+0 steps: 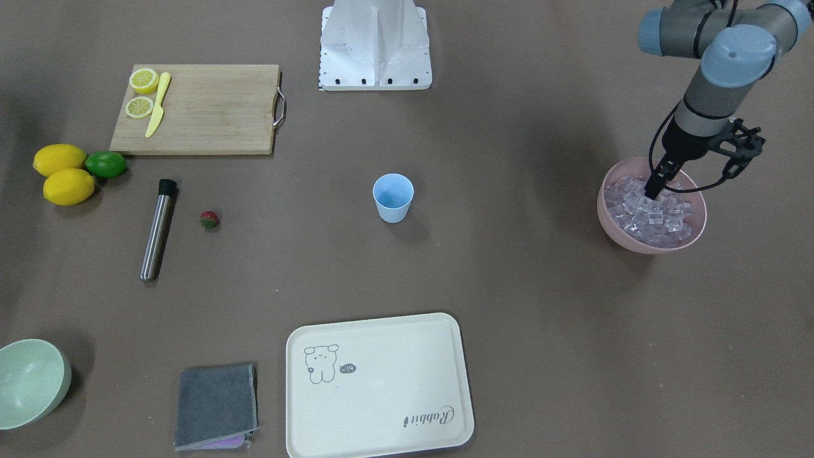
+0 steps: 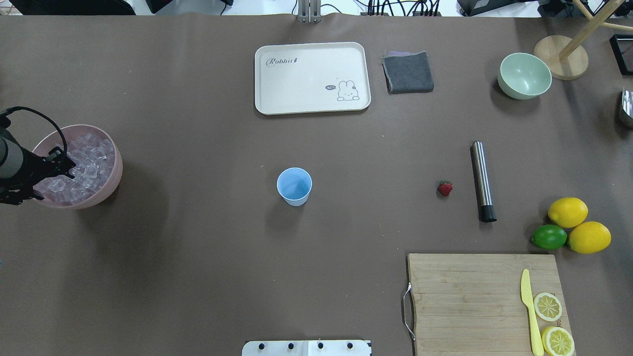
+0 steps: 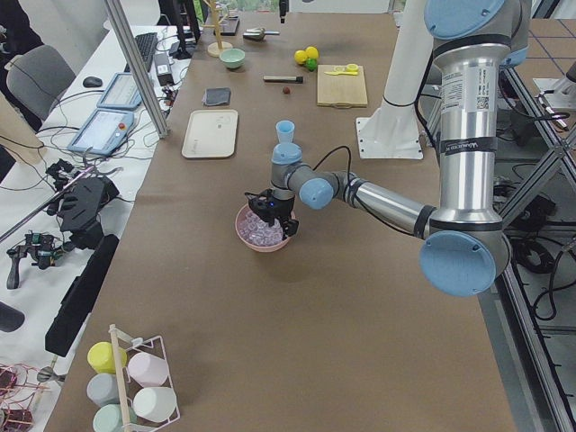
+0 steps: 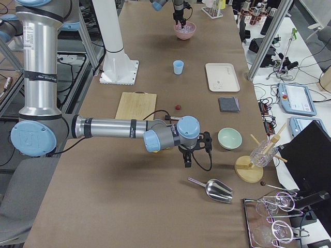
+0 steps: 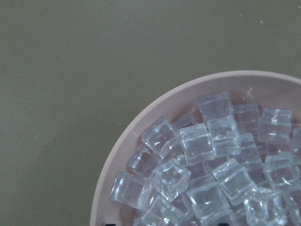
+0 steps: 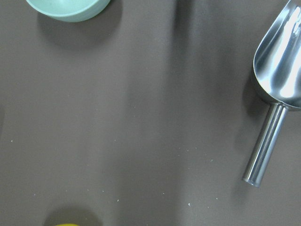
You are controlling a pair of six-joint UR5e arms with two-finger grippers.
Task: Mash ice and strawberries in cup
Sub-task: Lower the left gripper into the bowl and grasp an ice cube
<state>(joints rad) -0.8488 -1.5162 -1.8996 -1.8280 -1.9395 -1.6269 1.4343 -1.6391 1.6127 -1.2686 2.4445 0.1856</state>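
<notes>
A matte brown covering spreads over the long worktop [image 2: 198, 257]. The light blue cup [image 2: 294, 186] stands upright near its middle. The strawberry [image 2: 445, 188] lies well apart from it, near a steel rod [image 2: 482, 180]. The ice [image 2: 91, 160] fills a pink bowl [image 2: 116, 173] at the robot's left end. The left tool [image 1: 654, 191] dips among the cubes, and it does not yet grip one. The right tool [image 4: 187, 160] hangs over the worktop near a steel scoop [image 4: 217, 190]; how wide it stands cannot be told. A white side bench [image 3: 45, 180] carries cables and teach pendants [image 4: 297, 98].
</notes>
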